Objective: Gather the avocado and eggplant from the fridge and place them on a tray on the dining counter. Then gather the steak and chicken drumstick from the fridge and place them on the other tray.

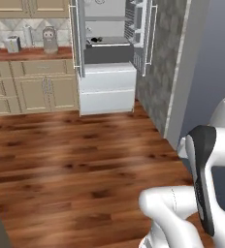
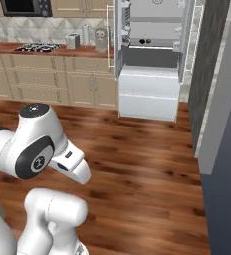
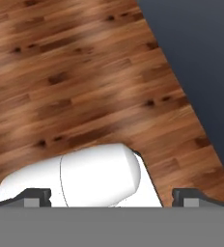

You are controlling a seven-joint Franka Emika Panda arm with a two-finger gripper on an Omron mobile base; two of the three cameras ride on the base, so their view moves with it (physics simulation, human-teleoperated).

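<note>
I'm well back from the open fridge (image 2: 150, 45), gripper (image 3: 111, 195) spread wide over the wood floor (image 3: 61, 72), holding nothing; dark lumps on the shelf, possibly the food, so all the gathering's left

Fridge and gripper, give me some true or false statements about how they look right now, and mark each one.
1. The fridge stands with its doors open. True.
2. The gripper is shut on an eggplant. False: its fingertips stand wide apart over the wood floor, holding nothing.
3. The fridge is across the floor from the robot. True.
4. The floor is white tile. False: it is brown wood planks.
</note>
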